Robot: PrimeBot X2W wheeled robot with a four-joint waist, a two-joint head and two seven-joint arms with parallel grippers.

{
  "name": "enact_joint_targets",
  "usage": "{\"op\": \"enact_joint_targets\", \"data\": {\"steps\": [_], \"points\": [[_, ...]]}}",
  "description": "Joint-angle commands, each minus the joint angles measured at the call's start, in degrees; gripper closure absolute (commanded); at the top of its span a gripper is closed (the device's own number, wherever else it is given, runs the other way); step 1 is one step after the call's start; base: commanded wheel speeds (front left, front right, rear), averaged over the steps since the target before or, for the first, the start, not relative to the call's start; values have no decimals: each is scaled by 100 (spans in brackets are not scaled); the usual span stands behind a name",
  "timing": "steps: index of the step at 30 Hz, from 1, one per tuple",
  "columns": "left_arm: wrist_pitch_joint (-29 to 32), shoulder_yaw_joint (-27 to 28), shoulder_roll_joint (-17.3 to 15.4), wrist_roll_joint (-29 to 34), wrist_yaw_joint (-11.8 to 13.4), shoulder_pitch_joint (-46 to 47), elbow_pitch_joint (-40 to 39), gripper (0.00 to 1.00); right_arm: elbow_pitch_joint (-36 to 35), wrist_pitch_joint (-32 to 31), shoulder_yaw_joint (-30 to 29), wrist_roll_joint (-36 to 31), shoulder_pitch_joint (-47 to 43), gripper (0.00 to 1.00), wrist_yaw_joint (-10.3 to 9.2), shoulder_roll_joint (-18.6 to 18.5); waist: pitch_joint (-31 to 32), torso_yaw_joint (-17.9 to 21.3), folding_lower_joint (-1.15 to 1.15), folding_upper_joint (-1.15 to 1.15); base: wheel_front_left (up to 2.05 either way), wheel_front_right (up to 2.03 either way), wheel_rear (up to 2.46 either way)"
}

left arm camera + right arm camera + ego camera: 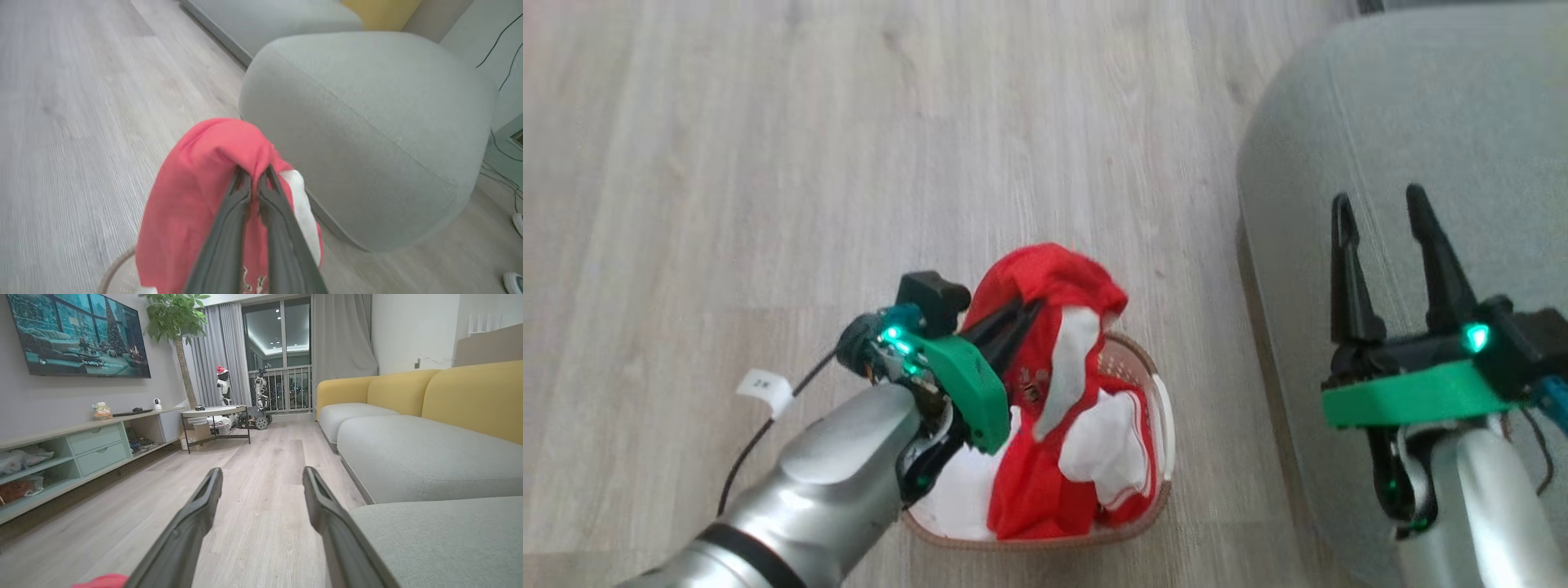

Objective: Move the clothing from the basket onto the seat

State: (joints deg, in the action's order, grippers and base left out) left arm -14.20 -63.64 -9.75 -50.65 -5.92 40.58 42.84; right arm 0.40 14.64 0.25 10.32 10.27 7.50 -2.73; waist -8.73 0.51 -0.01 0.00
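Observation:
The cream basket [1161, 390] stands on the wooden floor beside the seat, with red and white clothing [1123, 441] heaped inside it. My left gripper [1023, 309] is shut on a red jersey [1045, 282] and holds its bunched top above the basket, the rest trailing down into it. In the left wrist view the red jersey [196, 192] drapes over my closed left gripper [254, 174], with the grey-green seat [367, 122] just beyond. My right gripper [1380, 211] hovers open over the seat [1421, 122] with nothing between its fingers [204, 498].
Bare wooden floor [849, 122] lies left of and beyond the basket. A black cable with a white tag [765, 390] hangs off my left wrist. The right wrist view shows a yellow-backed sofa [429, 428], a TV console [73, 453] and a round table [214, 412] far ahead.

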Motion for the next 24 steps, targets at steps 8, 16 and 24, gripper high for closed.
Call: {"op": "enact_joint_targets", "data": {"steps": [8, 16, 24], "points": [[-61, 585, -628, 139, 425, 253, -1419, 100, -170, 36, 324, 161, -324, 0, -1, -15, 571, -316, 1, 0, 0, 0, 0], [244, 858, -1090, 115, 903, 457, -2676, 100, -143, 36, 562, 243, -594, 0, -1, -15, 749, -401, 1, 0, 0, 0, 0], [467, 946, -1297, 51, 1157, 449, -3275, 100, -147, -7, 1161, 574, -583, 0, -1, -122, 760, -394, 1, 0, 0, 0, 0]]}}
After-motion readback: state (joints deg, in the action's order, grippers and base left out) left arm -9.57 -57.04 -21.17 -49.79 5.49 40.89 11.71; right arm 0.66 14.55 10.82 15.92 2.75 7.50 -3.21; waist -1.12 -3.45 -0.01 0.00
